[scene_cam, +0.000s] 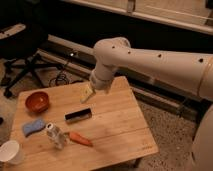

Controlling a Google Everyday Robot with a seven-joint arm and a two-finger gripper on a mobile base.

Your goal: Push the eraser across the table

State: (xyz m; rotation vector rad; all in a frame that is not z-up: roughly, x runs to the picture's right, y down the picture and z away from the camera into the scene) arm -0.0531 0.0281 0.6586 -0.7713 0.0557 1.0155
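Landmark: eraser (78,115), a black oblong block with a pale strip along its near side. It lies flat on the wooden plank surface (120,131), a little left of the surface's middle, its long side running left to right with the right end slightly farther back.
White cup (9,151): far left of the eraser and nearer the camera, at the near left corner of the surface, partly cut off by the picture's edge.
Office chair (20,55): well behind and left of the eraser, on the floor beyond the surface, dark and dimly lit.
Blue sponge (33,126): left of the eraser and a touch nearer the camera, lying flat, apart from it.
Red bowl (37,101): left of the eraser and farther back, near the left edge, mouth up.
Clear bottle (56,135): near the eraser, to its left and towards the camera, not touching it. Cannot tell whether it is upright or lying down.
Carrot (80,139): directly in front of the eraser on the camera side, orange, lying at a slant, with a gap between the two.
Pincer (87,93): pale yellow, just behind the eraser and slightly to its right, over the surface and clear of the block. Cannot tell how far apart it stands; it holds nothing.
Arm (150,62): white, coming in from the right of the eraser, its rounded joint above and behind the pincer.
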